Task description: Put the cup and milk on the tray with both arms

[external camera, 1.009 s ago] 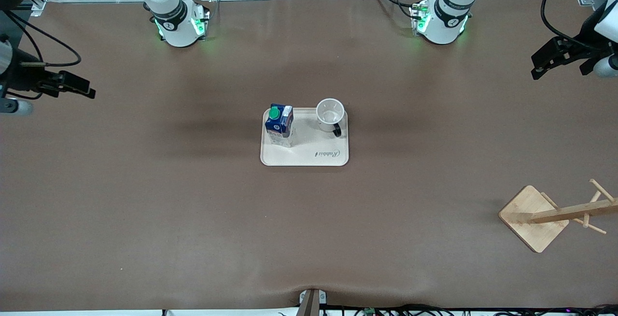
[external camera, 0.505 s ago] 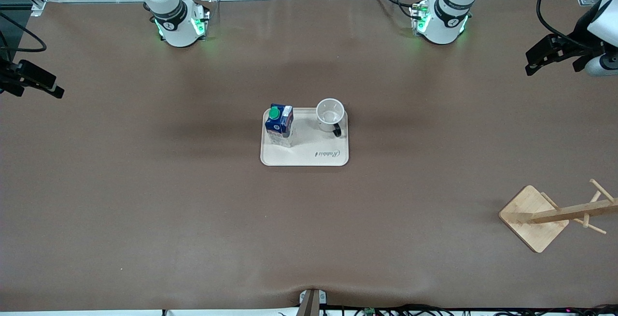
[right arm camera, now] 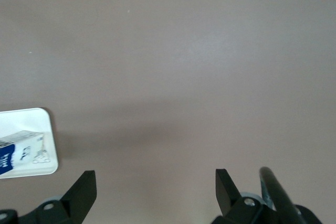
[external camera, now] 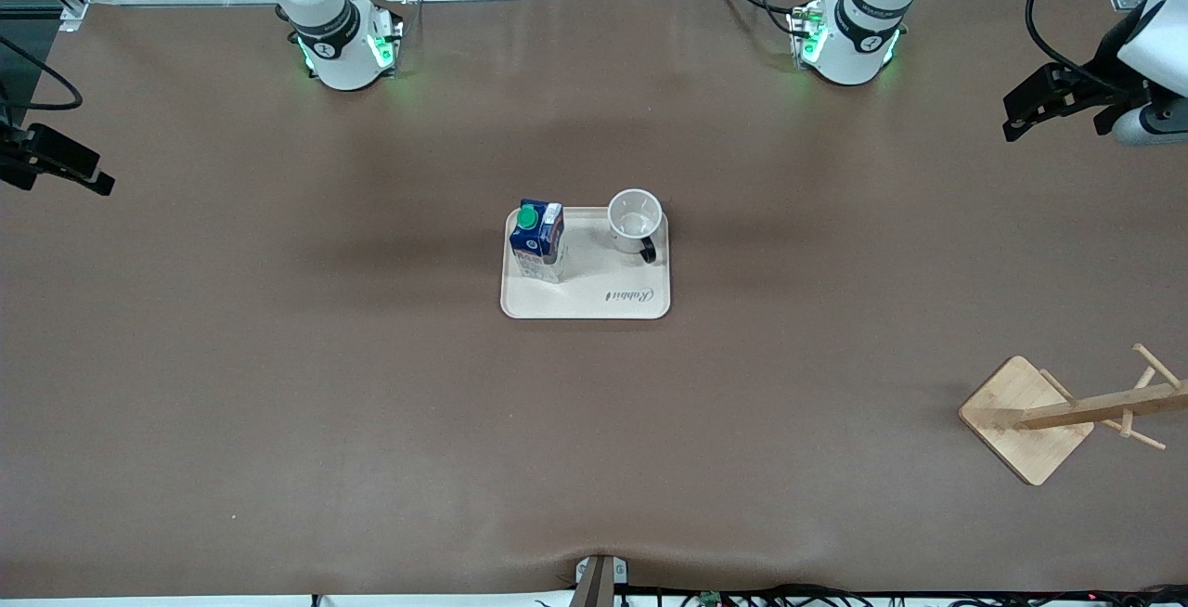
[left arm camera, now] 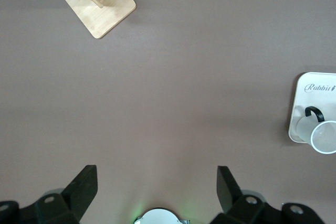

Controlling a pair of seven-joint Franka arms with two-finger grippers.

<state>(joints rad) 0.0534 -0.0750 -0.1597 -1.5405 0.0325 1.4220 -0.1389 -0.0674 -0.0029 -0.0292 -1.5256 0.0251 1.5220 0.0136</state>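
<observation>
Brown worktop [external camera: 278, 384]: milk [external camera: 537, 238] and cup [external camera: 635, 218] upright on tray [external camera: 594, 303], apart. Left gripper [left arm camera: 156, 182] and right gripper [right arm camera: 155, 184] hang over opposite worktop ends, jaws wide, empty.

One tray [external camera: 585, 303] at the centre of the table [external camera: 278, 384]. One milk carton [external camera: 537, 240] and one cup [external camera: 635, 219] on it, so two things on the tray. One wooden rack [external camera: 1049, 417] toward 4 o'clock in the front view. Two arms, two green-lit bases at 11 and 1 o'clock. Two grippers: right gripper [external camera: 88, 171] at 9 o'clock, left gripper [external camera: 1026, 115] at 2 o'clock. Two fingers [left arm camera: 84, 187] on each, four in all, spread wide apart.
</observation>
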